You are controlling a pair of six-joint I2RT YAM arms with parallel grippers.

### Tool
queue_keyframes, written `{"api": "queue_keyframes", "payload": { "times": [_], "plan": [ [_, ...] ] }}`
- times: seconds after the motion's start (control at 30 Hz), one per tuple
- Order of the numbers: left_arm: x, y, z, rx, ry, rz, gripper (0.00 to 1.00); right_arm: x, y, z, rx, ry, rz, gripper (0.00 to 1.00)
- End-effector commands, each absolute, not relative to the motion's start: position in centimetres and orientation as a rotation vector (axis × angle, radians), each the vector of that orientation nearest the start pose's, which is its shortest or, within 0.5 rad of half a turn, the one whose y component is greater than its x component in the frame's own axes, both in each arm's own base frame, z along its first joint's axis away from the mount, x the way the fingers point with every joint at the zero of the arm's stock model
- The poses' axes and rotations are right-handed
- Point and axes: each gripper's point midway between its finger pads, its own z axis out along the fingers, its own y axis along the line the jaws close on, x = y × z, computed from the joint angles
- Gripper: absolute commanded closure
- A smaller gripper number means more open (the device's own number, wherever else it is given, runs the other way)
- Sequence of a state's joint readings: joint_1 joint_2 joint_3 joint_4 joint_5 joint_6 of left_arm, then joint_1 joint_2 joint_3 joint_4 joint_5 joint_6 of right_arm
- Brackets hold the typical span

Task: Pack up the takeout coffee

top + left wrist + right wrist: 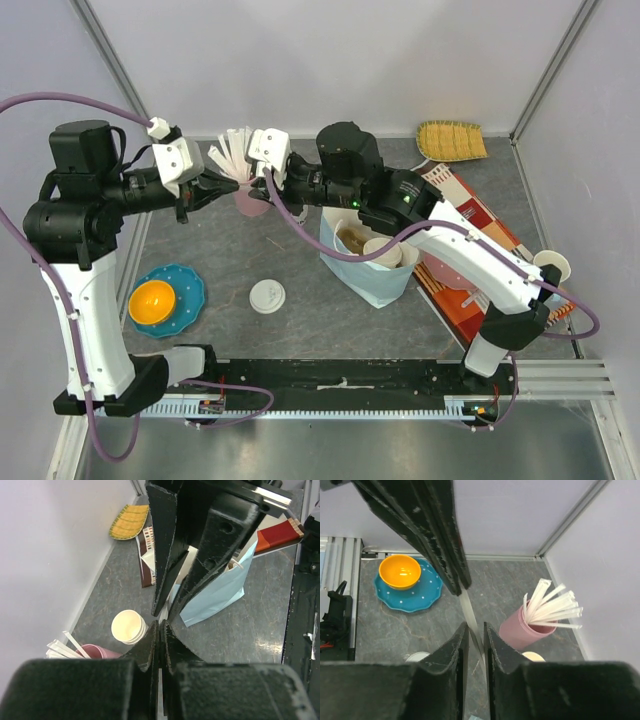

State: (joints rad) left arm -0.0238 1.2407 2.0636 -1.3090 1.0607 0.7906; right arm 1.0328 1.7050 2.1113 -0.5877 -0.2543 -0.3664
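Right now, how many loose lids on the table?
1: the white lid, between the teal plate and the blue bag. Others may be hidden.

No legible text, label, brand, number or sign found in any view. Patterned print seen on red-and-white placemat, no letters made out. Surface of loose white lid (267, 296) too small to be read. Light blue paper bag (375, 282) seen plain on visible faces.
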Motion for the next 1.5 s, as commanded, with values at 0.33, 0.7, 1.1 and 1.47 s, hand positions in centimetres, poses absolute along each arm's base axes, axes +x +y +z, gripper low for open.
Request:
{"api": "queue_keyframes", "payload": {
  "times": [0.33,0.7,1.1,1.47],
  "plan": [
    [22.0,-14.3,49.5,1.124,1.349,-0.539,0.0,27.0,38.0,49.5,-0.82,1.354,0.572,1.0],
    [25.1,-13.2,49.1,0.966,1.456,-0.498,0.0,29.1,29.8,50.6,-0.344,1.355,0.595,1.0],
    [24.9,-13.3,48.7,0.977,1.453,-0.51,0.0,29.9,32.0,52.6,-0.326,1.216,0.704,1.0],
    [24.4,-12.9,47.8,0.988,1.465,-0.477,0.0,33.2,27.7,47.8,-0.196,1.363,0.488,1.0]
  ]
}}
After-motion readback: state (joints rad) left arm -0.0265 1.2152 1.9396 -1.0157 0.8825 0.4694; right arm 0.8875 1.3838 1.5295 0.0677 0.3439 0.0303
